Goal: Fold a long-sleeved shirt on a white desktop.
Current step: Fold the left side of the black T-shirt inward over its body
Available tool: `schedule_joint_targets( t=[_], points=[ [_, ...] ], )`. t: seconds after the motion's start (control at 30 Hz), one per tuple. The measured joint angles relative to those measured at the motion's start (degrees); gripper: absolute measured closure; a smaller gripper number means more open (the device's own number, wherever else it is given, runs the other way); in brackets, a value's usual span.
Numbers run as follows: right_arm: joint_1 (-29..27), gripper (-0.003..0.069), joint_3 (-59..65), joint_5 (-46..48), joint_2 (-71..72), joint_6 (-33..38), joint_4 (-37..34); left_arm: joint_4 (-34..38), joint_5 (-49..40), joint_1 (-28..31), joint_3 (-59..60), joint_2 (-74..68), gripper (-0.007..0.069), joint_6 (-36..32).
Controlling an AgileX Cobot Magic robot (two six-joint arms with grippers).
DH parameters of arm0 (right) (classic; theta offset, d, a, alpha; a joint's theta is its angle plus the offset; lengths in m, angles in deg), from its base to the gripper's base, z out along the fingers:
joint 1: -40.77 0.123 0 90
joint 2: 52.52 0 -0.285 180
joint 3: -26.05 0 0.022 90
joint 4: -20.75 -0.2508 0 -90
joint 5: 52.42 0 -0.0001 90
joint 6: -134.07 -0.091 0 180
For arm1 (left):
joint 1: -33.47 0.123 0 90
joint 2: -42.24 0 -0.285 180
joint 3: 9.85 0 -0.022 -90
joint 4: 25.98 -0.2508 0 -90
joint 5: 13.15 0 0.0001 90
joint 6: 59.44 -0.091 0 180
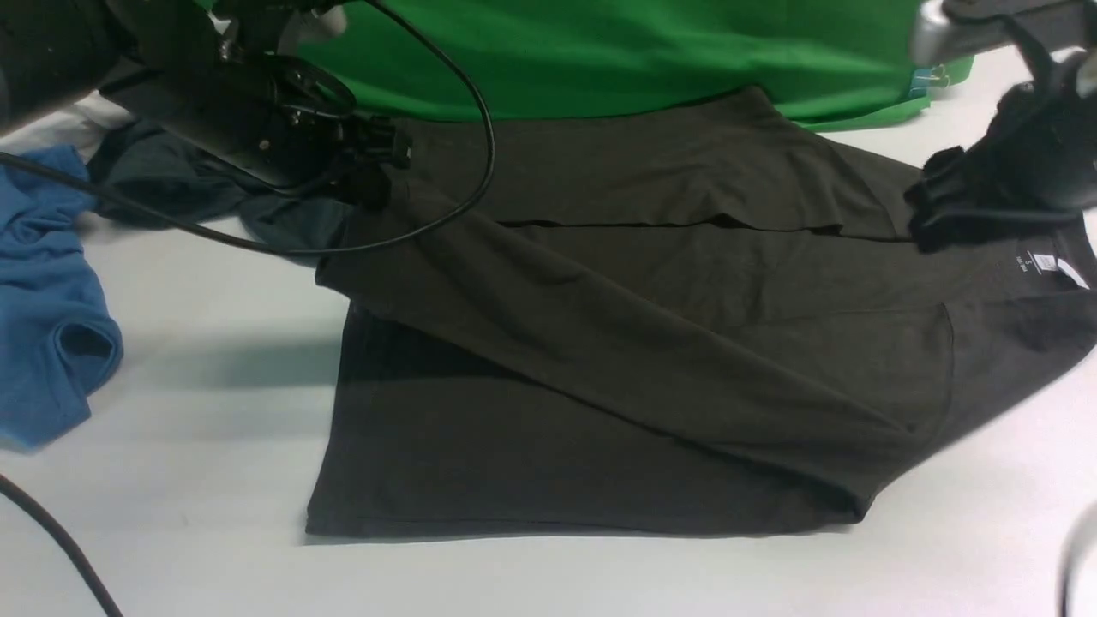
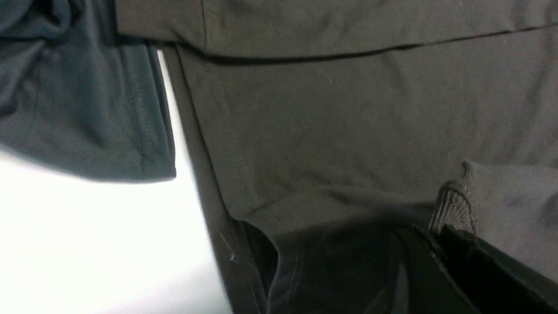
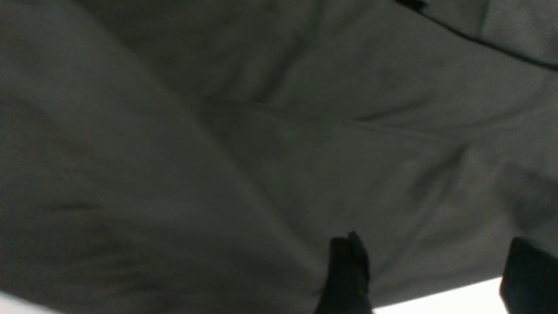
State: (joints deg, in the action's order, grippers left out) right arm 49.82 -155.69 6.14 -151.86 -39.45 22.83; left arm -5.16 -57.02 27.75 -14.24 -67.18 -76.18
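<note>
Long-sleeved shirt (image 1: 548,446) spread flat on white desk (image 1: 214,411), one sleeve (image 1: 600,326) laid diagonally across body. Left end effector (image 1: 375,170) clamped on cuff (image 2: 453,200); right end effector (image 3: 436,244) gaping near collar (image 1: 1058,287), holding nothing.

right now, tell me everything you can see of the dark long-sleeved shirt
The near-black olive-brown knit long-sleeved shirt lies flat on the smooth white desktop, neck and small white label toward the robot's right. Its far side is folded in; one sleeve lies diagonally across the body, cuff pinched in the shut left gripper. The open right gripper hovers by the collar.
</note>
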Motion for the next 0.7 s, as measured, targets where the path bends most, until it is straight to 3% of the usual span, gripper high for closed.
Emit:
schedule_joint_targets(
  t=[0.07,0.1,0.13,0.17,0.3,0.47,0.7],
  points=[
    [-5.13,0.0181,-4.04,1.18,-5.87,10.40,-0.95,-0.18,-0.91,0.00,0.00,0.00,0.0568,-0.35],
    [-5.42,0.0181,-4.25,1.17,-6.23,11.22,-0.95,-0.18,-0.92,0.00,0.00,0.00,0.0568,-0.36],
    [-7.29,0.0181,-5.46,1.43,-8.91,21.02,-0.91,-0.11,-1.15,0.00,0.00,0.00,0.0568,-0.62],
    [-7.75,0.0181,-5.74,1.60,-9.40,23.60,-0.77,-0.11,-1.15,0.00,0.00,0.00,0.0568,-0.80],
    [-8.28,0.0181,-6.44,0.46,-13.40,45.17,-0.05,0.06,-0.50,0.00,0.00,0.00,0.0568,-1.01],
    [-8.28,0.0181,-6.50,-2.25,-17.64,53.41,-0.49,0.06,0.09,0.00,0.00,0.00,0.0568,-1.06],
    [-9.67,0.0181,-6.50,-4.38,-21.86,56.58,-0.66,0.06,0.35,0.00,0.00,0.00,0.0568,-1.22]
  ],
)
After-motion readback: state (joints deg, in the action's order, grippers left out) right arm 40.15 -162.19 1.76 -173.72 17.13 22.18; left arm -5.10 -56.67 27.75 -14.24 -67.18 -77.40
